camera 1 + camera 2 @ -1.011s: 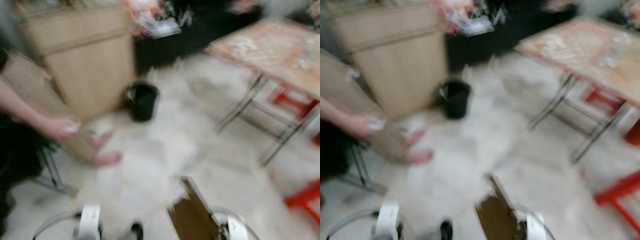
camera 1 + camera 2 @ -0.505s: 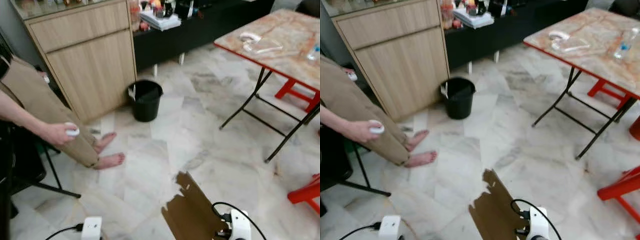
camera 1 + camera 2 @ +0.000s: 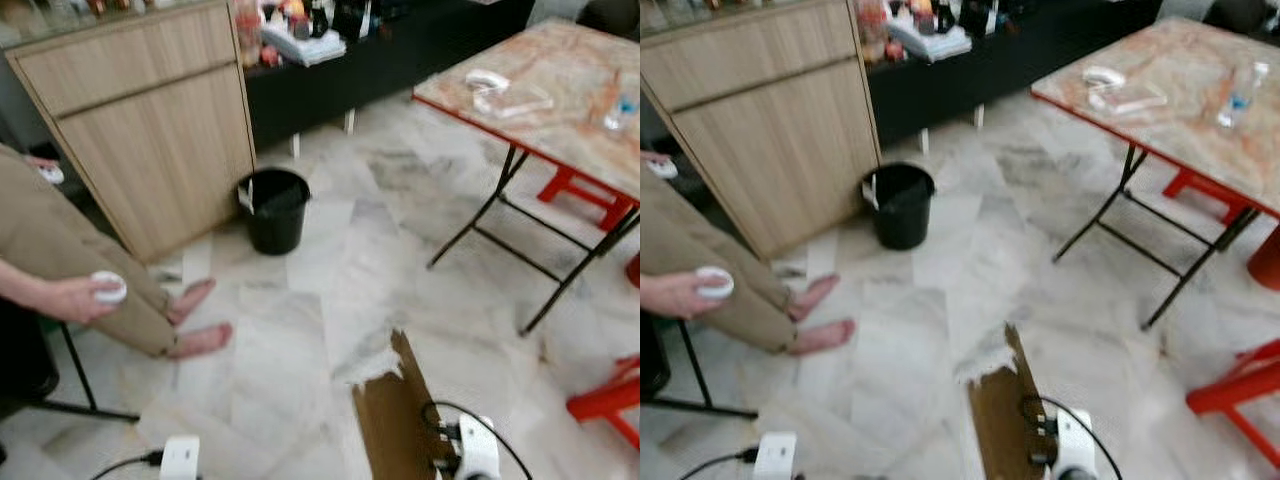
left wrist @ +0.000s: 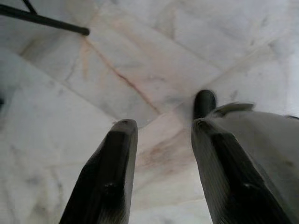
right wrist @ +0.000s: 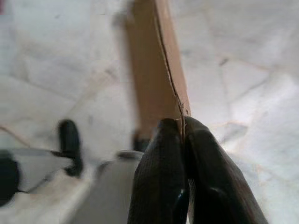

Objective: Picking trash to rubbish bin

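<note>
A black rubbish bin [image 3: 272, 208] stands on the marble floor by the corner of a wooden cabinet. A torn piece of brown cardboard [image 3: 395, 420] sticks up in front of me, low in the eye views. My right gripper [image 5: 182, 128] is shut on its lower edge, and the cardboard [image 5: 156, 70] rises beyond the fingers. The bin lies well ahead and to the left of the cardboard. My left gripper [image 4: 161, 128] is open over bare floor with nothing between its fingers.
A seated person is at the left, hand [image 3: 75, 298] holding a small white object, bare feet [image 3: 200, 340] on the floor near the bin. A wooden cabinet [image 3: 150, 130] stands behind. A folding table [image 3: 540, 100] and red stools [image 3: 610, 400] are at the right.
The view was blurred a second ago and is sharper now, and has shifted slightly. The cardboard in my right gripper has turned and looks narrower and more upright.
</note>
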Motion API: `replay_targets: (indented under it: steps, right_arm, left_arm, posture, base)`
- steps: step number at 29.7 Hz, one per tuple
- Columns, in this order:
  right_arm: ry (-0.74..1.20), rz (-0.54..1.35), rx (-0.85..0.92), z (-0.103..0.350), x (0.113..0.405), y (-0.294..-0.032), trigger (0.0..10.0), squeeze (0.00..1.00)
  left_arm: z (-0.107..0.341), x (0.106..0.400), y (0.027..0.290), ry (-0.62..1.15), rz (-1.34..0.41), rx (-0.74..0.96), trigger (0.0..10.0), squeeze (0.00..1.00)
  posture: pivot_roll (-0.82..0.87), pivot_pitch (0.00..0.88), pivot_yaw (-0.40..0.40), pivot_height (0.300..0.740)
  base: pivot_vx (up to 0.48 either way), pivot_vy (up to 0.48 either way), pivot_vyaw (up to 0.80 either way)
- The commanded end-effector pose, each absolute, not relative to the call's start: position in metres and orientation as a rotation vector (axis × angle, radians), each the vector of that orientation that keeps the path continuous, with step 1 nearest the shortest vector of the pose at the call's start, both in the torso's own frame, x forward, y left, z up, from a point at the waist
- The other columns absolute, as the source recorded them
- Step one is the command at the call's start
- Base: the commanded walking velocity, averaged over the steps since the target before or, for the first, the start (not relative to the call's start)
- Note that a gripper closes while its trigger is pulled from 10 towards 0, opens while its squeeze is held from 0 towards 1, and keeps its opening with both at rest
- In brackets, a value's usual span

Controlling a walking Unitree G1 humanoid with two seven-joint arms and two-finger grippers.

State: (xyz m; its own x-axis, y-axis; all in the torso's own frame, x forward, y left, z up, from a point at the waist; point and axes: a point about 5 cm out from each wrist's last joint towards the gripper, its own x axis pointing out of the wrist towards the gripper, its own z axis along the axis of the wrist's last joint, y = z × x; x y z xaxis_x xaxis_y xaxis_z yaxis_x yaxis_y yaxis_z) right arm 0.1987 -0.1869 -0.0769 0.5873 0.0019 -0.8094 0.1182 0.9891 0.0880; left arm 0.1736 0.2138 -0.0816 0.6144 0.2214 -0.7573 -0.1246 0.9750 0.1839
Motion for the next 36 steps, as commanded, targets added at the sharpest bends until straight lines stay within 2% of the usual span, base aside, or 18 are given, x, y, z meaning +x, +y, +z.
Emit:
replay_targets:
  steps: [1,5,26,36]
  right_arm:
    - [0.935,-0.102,0.156,-0.077,0.195,-0.196,10.0,0.0]
    - [0.921,-0.095,0.153,-0.076,0.198,-0.194,10.0,0.0]
    - [0.936,-0.101,0.149,-0.081,0.188,-0.195,10.0,0.0]
    - [0.929,-0.145,0.224,-0.08,0.189,-0.197,10.0,0.0]
  left_arm:
    - [-0.085,0.168,0.211,0.907,0.199,0.107,10.0,0.0]
    - [-0.085,0.168,0.212,0.907,0.197,0.109,10.0,0.0]
    - [-0.086,0.165,0.213,0.914,0.209,0.105,10.0,0.0]
    - [-0.086,0.165,0.214,0.913,0.213,0.104,10.0,0.0]
  posture:
    - [0.07,0.181,-0.034,0.74]
    - [0.07,0.183,-0.034,0.74]
    - [0.08,0.201,-0.034,0.74]
    - [0.08,0.206,-0.032,0.74]
  base:
    - [0.334,0.0,-0.53]
    - [0.336,0.0,-0.73]
    - [0.337,0.0,0.0]
    - [0.352,0.0,0.0]
